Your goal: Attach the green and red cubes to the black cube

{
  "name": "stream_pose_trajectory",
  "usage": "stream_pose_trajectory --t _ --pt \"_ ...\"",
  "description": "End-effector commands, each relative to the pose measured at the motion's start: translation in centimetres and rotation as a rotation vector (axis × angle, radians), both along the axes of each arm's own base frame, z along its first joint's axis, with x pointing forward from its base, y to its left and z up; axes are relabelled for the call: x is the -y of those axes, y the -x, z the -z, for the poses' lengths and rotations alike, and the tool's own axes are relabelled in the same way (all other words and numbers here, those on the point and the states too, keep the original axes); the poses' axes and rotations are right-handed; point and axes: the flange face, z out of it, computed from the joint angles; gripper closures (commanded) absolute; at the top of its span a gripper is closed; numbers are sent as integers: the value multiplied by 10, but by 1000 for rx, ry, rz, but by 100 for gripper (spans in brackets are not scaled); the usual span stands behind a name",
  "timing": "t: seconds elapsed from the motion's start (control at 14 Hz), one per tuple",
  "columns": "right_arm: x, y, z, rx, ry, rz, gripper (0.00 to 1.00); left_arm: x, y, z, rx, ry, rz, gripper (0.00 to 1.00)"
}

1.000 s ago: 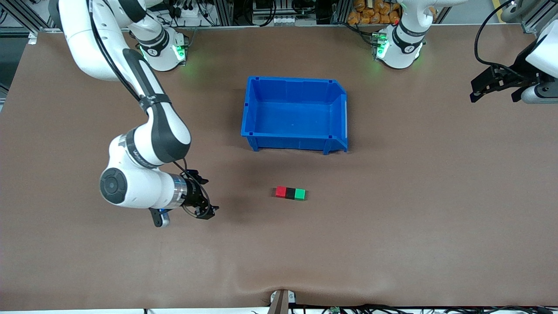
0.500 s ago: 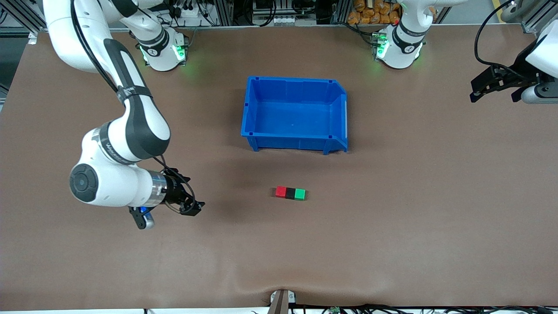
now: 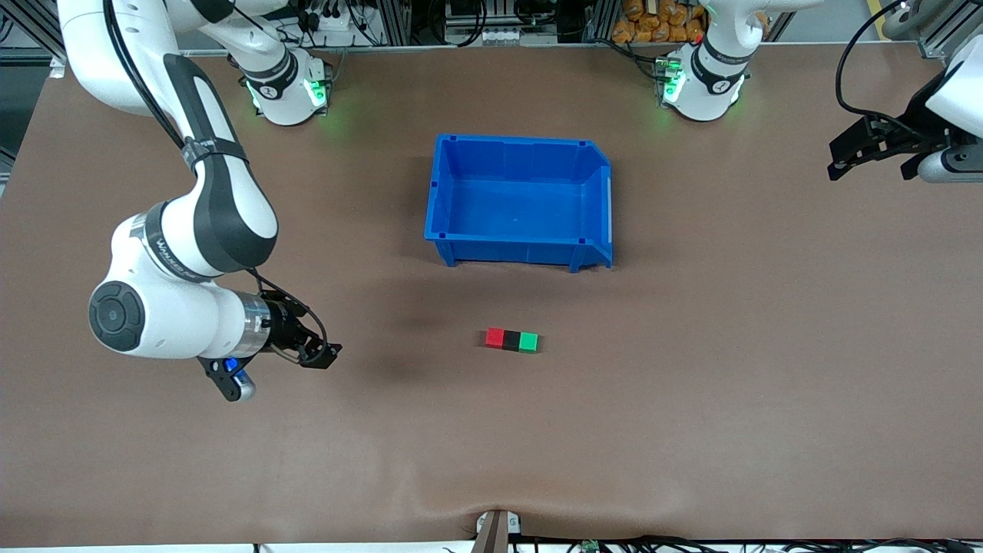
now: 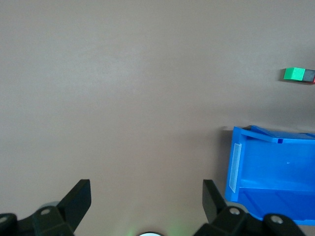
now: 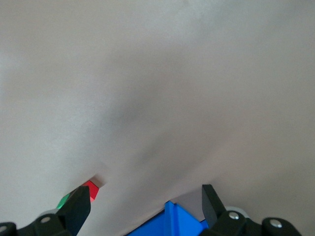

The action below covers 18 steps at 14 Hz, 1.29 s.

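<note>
Brown table (image 3: 691,384) holds red (image 3: 495,337), black (image 3: 511,339), green cubes (image 3: 527,341), seemingly joined.

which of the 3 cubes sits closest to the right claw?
The red cube: it ends the row toward the right claw, with the black cube in the middle and the green cube last.

Glossy blue plastic bin (image 3: 453,230); matt brown table cover (image 3: 691,384).

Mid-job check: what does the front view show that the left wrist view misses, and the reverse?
Only the front view shows the whole red cube, the right gripper open over bare table toward the right arm's end, and the whole row: red, black cube, green cube touching.

Only the left wrist view shows the left gripper open.

Both show the green cube, black cube and blue bin.
</note>
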Motion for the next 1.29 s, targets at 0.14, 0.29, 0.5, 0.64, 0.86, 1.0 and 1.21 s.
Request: stream_pose_trajectory --t 0.14,0.29,0.5,0.64,0.86,1.0,1.21 --pt "16 9 -18 20 30 -118 0 3 -1 0 8 -16 -10 0" --pt "30 10 -25 20 29 -175 0 3 -1 0 8 -16 -10 0" --pt "48 12 -33 19 13 -237 0 2 -2 0 8 -16 -12 0" --pt "57 15 -38 10 9 -271 0 3 -1 0 8 -16 -10 0" --pt "80 19 -61 35 -6 -327 0 3 -1 0 8 -16 -10 0" --pt "88 21 -67 35 -7 -341 0 3 -1 0 6 -16 -10 0" --pt "98 24 -72 29 -6 -352 0 1 -2 1 5 -16 -13 0"
